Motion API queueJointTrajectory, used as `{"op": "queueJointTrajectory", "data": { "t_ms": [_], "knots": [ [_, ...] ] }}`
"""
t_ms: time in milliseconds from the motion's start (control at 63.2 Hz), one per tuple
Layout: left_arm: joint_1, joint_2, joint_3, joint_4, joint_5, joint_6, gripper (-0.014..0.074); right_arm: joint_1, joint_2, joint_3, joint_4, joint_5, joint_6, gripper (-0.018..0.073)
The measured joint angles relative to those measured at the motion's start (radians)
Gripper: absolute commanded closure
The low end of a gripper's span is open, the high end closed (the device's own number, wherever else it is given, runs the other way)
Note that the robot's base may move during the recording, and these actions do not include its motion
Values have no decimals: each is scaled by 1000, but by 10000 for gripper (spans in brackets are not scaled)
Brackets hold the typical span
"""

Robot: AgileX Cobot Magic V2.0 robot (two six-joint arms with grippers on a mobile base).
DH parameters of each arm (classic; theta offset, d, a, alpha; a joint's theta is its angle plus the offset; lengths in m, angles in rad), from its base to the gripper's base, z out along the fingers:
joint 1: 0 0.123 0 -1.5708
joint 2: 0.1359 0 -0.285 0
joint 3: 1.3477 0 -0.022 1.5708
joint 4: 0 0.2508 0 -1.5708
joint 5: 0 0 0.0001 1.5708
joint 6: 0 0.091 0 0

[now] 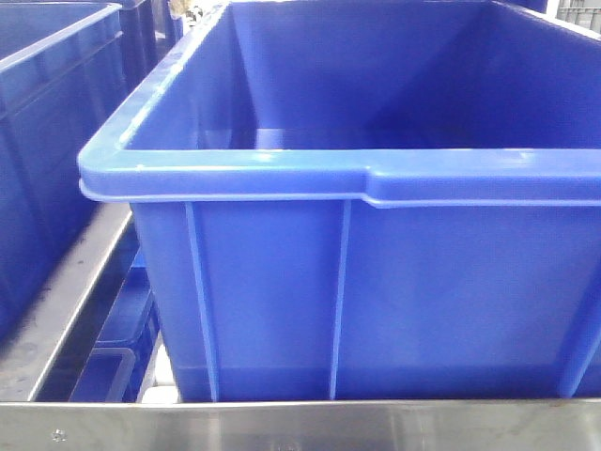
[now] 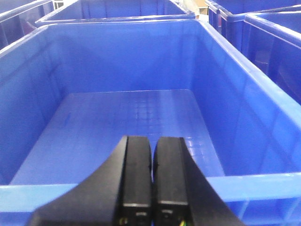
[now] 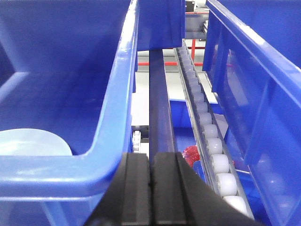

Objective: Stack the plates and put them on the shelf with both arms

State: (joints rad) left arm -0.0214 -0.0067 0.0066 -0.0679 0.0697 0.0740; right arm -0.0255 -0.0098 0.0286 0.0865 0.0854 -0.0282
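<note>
Right now, both arms are hovering at a rack of big blue crates, and neither is carrying anything.

From the front, one large crate (image 1: pixel 376 235) is filling the view, sitting on the shelf (image 1: pixel 300 427), whose grey steel rail is running along the bottom edge. A second crate (image 1: pixel 47 141) is sitting to the left. No plate is showing from this side.

Looking along the left gripper (image 2: pixel 151 165), its two black fingers are pressed together with nothing between them. It is pointing over the near rim into a crate whose ribbed floor is showing nothing inside.

Looking along the right gripper (image 3: pixel 150 169), its fingers are likewise closed on nothing. It is poised at the near corner of a crate rim (image 3: pixel 117 117), above a gap with a dark bar and a track of white rollers (image 3: pixel 207 127). Inside that crate, at the lower left, a pale round plate (image 3: pixel 33 143) is lying on the floor. Only part of it is visible, so I cannot tell whether it is one plate or two stacked.

My guess is the plates are already in place, or nearly. To finish cleanly, each arm should be lifting straight up before pulling back, so the fingers are not catching the crate rim or nudging the plate.
</note>
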Motion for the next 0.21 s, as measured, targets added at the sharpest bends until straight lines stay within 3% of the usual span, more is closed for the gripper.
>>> {"op": "queueJointTrajectory", "data": {
  "t_ms": [206],
  "knots": [
    [0, 0, 0, 0, 0, 0, 512, 0, 0, 0, 0, 0, 0, 503]
  ]
}}
